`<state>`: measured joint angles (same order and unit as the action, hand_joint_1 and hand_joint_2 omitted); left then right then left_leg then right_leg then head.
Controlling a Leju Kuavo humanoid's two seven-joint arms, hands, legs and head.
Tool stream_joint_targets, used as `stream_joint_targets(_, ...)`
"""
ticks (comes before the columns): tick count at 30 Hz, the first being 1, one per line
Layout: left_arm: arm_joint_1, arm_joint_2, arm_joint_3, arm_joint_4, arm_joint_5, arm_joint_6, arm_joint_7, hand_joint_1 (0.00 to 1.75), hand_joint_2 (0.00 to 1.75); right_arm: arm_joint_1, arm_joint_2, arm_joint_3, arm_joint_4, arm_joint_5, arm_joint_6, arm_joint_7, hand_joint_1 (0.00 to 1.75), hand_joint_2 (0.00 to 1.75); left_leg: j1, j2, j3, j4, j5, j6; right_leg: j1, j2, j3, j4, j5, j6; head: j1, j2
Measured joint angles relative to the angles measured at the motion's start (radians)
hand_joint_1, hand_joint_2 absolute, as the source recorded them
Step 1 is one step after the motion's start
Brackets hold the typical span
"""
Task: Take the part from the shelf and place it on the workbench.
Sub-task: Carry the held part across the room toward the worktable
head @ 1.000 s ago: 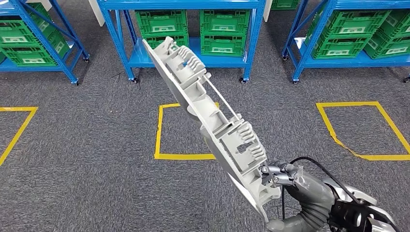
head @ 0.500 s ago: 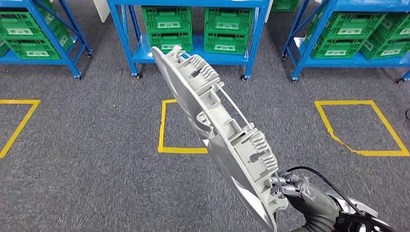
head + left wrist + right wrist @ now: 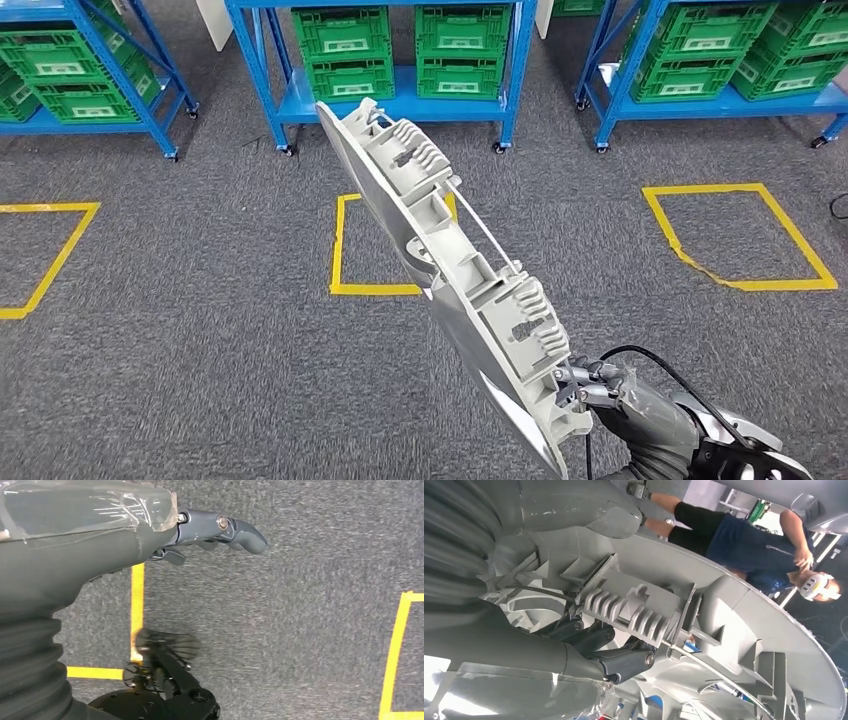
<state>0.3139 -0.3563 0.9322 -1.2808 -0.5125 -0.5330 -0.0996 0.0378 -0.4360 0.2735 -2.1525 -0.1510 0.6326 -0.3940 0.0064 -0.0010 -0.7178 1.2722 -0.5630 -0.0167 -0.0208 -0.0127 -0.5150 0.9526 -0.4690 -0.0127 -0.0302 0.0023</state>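
The part is a long light-grey plastic panel with ribs, clips and a thin rod along its back. It slants up from the lower right toward the middle of the head view, held above the carpet. My right hand grips its near, lower end. From the right wrist the same part shows close up, with my right hand's fingers hooked into its ribbed back and its thumb against the rim. My left hand hangs beside my body over the floor, fingers loosely bent, holding nothing.
Blue shelf racks loaded with green crates line the far side. Yellow tape squares mark the grey carpet. A person in dark blue stands beyond the part in the right wrist view.
The whole head view has shifted: racks and tape squares sit further up in the picture, so the camera moved. The part stays in my right hand at about the same tilt.
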Motion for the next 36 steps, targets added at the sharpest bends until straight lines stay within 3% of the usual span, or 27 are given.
stream_joint_targets(1, 0.000, 0.000, -0.002, -0.001, 0.001, 0.000, 0.000, 0.00, 1.75, 0.000, 0.000, 0.000, 0.000, 0.000, 0.002, 0.000, 1.73, 1.75, 0.001, 0.000, 0.016, 0.017, 0.016, 0.000, 0.000, 0.000, -0.018, 0.006, 0.011, 0.002, 0.000, 0.000)
stream_joint_targets(2, 0.000, 0.000, -0.004, -0.002, 0.002, 0.000, 0.000, 0.00, 1.75, 0.000, 0.000, 0.000, 0.000, 0.000, 0.004, -0.001, 1.73, 1.75, 0.001, 0.000, 0.051, -0.003, 0.042, 0.003, 0.001, 0.001, -0.036, 0.012, 0.021, 0.004, 0.000, 0.000)
stream_joint_targets(3, 0.000, 0.000, -0.005, -0.004, 0.004, 0.000, 0.001, 0.00, 1.75, -0.001, 0.000, 0.000, 0.000, 0.000, 0.006, -0.002, 1.73, 1.75, 0.001, -0.001, 0.106, -0.060, 0.063, 0.008, 0.001, 0.001, -0.052, 0.018, 0.030, 0.007, 0.000, 0.000)
stream_joint_targets(5, 0.001, 0.002, -0.008, -0.012, 0.009, 0.000, 0.003, 0.00, 1.75, -0.003, 0.000, 0.000, 0.000, -0.001, 0.008, -0.008, 1.73, 1.75, -0.003, -0.002, 0.227, -0.219, 0.053, 0.022, 0.005, 0.001, -0.074, 0.025, 0.048, 0.015, 0.000, 0.000)
stream_joint_targets(6, 0.002, 0.002, -0.011, -0.015, 0.013, 0.000, 0.004, 0.00, 1.75, -0.005, 0.000, 0.000, 0.000, -0.001, 0.009, -0.012, 1.73, 1.75, -0.006, -0.002, 0.265, -0.277, 0.038, 0.029, 0.006, 0.000, -0.078, 0.025, 0.057, 0.021, 0.001, 0.000)
stream_joint_targets(7, 0.004, 0.003, -0.013, -0.019, 0.015, 0.001, 0.005, 0.00, 1.75, -0.008, 0.000, 0.000, 0.000, -0.001, 0.010, -0.015, 1.73, 1.75, -0.010, -0.001, 0.279, -0.309, 0.028, 0.035, 0.006, -0.001, -0.080, 0.023, 0.066, 0.027, 0.000, 0.000)
stream_joint_targets(9, 0.008, 0.003, -0.016, -0.022, 0.019, 0.001, 0.007, 0.00, 1.75, -0.013, 0.000, 0.000, -0.001, -0.002, 0.013, -0.019, 1.73, 1.75, -0.013, 0.001, 0.269, -0.324, 0.042, 0.049, 0.003, -0.003, -0.086, 0.020, 0.080, 0.039, 0.000, 0.000)
stream_joint_targets(10, 0.010, 0.002, -0.018, -0.025, 0.020, 0.000, 0.008, 0.00, 1.75, -0.016, 0.000, 0.001, -0.001, -0.003, 0.015, -0.019, 1.73, 1.75, -0.012, 0.003, 0.260, -0.329, 0.053, 0.057, 0.002, -0.001, -0.095, 0.032, 0.068, 0.039, 0.001, 0.000)
stream_joint_targets(12, 0.012, 0.001, -0.021, -0.030, 0.024, -0.002, 0.010, 0.00, 1.75, -0.021, 0.000, 0.001, -0.001, -0.004, 0.019, -0.018, 1.73, 1.75, -0.008, 0.006, 0.238, -0.335, 0.078, 0.069, 0.000, 0.002, -0.129, 0.109, -0.003, 0.029, 0.004, 0.000)
stream_joint_targets(14, 0.016, 0.000, -0.025, -0.034, 0.032, -0.002, 0.017, 0.00, 1.75, -0.026, -0.001, 0.002, -0.001, -0.007, 0.020, -0.015, 1.73, 1.75, -0.010, 0.006, 0.209, -0.334, 0.101, 0.073, 0.000, 0.004, -0.170, 0.243, -0.083, 0.025, 0.005, 0.000)
stream_joint_targets(15, 0.018, 0.000, -0.028, -0.037, 0.037, -0.001, 0.021, 0.00, 1.75, -0.030, -0.001, 0.002, -0.001, -0.009, 0.020, -0.012, 1.73, 1.75, -0.011, 0.006, 0.194, -0.333, 0.113, 0.072, -0.001, 0.005, -0.181, 0.301, -0.096, 0.031, 0.006, 0.000)
stream_joint_targets(16, 0.020, 0.000, -0.030, -0.039, 0.043, 0.000, 0.025, 0.00, 1.75, -0.034, -0.001, 0.003, 0.000, -0.011, 0.020, -0.010, 1.73, 1.75, -0.011, 0.007, 0.180, -0.331, 0.124, 0.071, -0.002, 0.005, -0.179, 0.332, -0.087, 0.041, 0.006, 0.000)
stream_joint_targets(17, 0.021, 0.000, -0.033, -0.041, 0.049, 0.003, 0.031, 0.00, 1.75, -0.041, -0.001, 0.005, 0.000, -0.013, 0.020, -0.005, 1.73, 1.75, -0.012, 0.007, 0.165, -0.328, 0.134, 0.069, -0.003, 0.005, -0.157, 0.325, -0.063, 0.053, 0.006, 0.000)
stream_joint_targets(19, 0.022, -0.001, -0.036, -0.045, 0.060, 0.009, 0.038, 0.00, 1.75, -0.056, -0.001, 0.009, 0.000, -0.016, 0.020, 0.003, 1.73, 1.75, -0.013, 0.007, 0.140, -0.314, 0.148, 0.062, -0.004, 0.004, -0.060, 0.207, -0.026, 0.065, 0.006, 0.000)
stream_joint_targets(21, 0.023, -0.001, -0.038, -0.048, 0.068, 0.014, 0.041, 0.00, 1.75, -0.070, -0.001, 0.014, 0.000, -0.019, 0.020, 0.011, 1.73, 1.75, -0.016, 0.007, 0.119, -0.293, 0.155, 0.053, -0.002, 0.005, 0.033, 0.066, -0.043, 0.054, 0.007, 0.000)
stream_joint_targets(22, 0.023, -0.001, -0.039, -0.049, 0.072, 0.016, 0.042, 0.00, 1.75, -0.076, -0.001, 0.018, 0.000, -0.021, 0.020, 0.018, 1.73, 1.75, -0.017, 0.007, 0.111, -0.285, 0.159, 0.048, 0.001, 0.006, 0.053, 0.029, -0.057, 0.046, 0.006, 0.000)
stream_joint_targets(25, 0.024, 0.000, -0.040, -0.051, 0.084, 0.022, 0.042, 0.00, 1.75, -0.093, -0.001, 0.029, 0.000, -0.018, 0.019, 0.043, 1.73, 1.75, -0.013, 0.005, 0.095, -0.267, 0.155, 0.028, 0.000, 0.007, 0.044, 0.013, -0.059, 0.018, 0.005, 0.000)
stream_joint_targets(26, 0.025, 0.000, -0.040, -0.051, 0.087, 0.023, 0.041, 0.00, 1.75, -0.100, -0.001, 0.033, 0.000, -0.013, 0.019, 0.050, 1.73, 1.75, -0.010, 0.004, 0.085, -0.239, 0.131, 0.022, -0.002, 0.005, 0.041, 0.012, -0.053, 0.008, 0.004, 0.000)
stream_joint_targets(28, 0.025, 0.000, -0.040, -0.051, 0.091, 0.022, 0.038, 0.00, 1.75, -0.110, -0.001, 0.040, 0.000, 0.002, 0.017, 0.058, 1.73, 1.75, -0.004, 0.003, 0.043, -0.127, 0.052, 0.008, -0.001, -0.001, 0.030, 0.013, -0.043, -0.005, 0.001, 0.000)
stream_joint_targets(30, 0.024, 0.000, -0.038, -0.049, 0.092, 0.021, 0.034, 0.00, 1.75, -0.117, -0.001, 0.048, 0.000, 0.024, 0.015, 0.059, 1.73, 1.75, -0.001, 0.003, 0.004, -0.007, -0.004, 0.000, 0.003, -0.010, 0.017, 0.014, -0.034, -0.010, 0.000, 0.000)
stream_joint_targets(31, 0.023, 0.000, -0.038, -0.047, 0.092, 0.020, 0.032, 0.00, 1.75, -0.120, -0.002, 0.052, 0.000, 0.033, 0.014, 0.060, 1.73, 1.75, 0.000, 0.003, 0.006, 0.010, -0.005, 0.000, 0.005, -0.014, 0.013, 0.015, -0.030, -0.010, 0.000, 0.000)
stream_joint_targets(32, 0.022, 0.000, -0.037, -0.045, 0.092, 0.020, 0.031, 0.00, 1.75, -0.124, -0.002, 0.056, 0.000, 0.041, 0.014, 0.060, 1.73, 1.75, 0.001, 0.004, 0.028, -0.012, 0.011, 0.002, 0.007, -0.019, 0.010, 0.016, -0.028, -0.009, 0.000, 0.000)
stream_joint_targets(34, 0.020, 0.000, -0.037, -0.043, 0.092, 0.021, 0.027, 0.00, 1.75, -0.133, -0.002, 0.063, 0.000, 0.050, 0.014, 0.060, 1.73, 1.75, -0.003, 0.019, 0.118, -0.147, 0.062, 0.017, 0.012, -0.031, 0.012, 0.016, -0.025, -0.007, 0.000, 0.000)
stream_joint_targets(36, 0.015, 0.002, -0.037, -0.041, 0.093, 0.023, 0.023, 0.00, 1.75, -0.143, -0.002, 0.070, 0.000, 0.054, 0.014, 0.061, 1.73, 1.75, -0.013, 0.046, 0.185, -0.261, 0.086, 0.036, 0.018, -0.047, 0.014, 0.016, -0.022, -0.002, 0.000, 0.000)
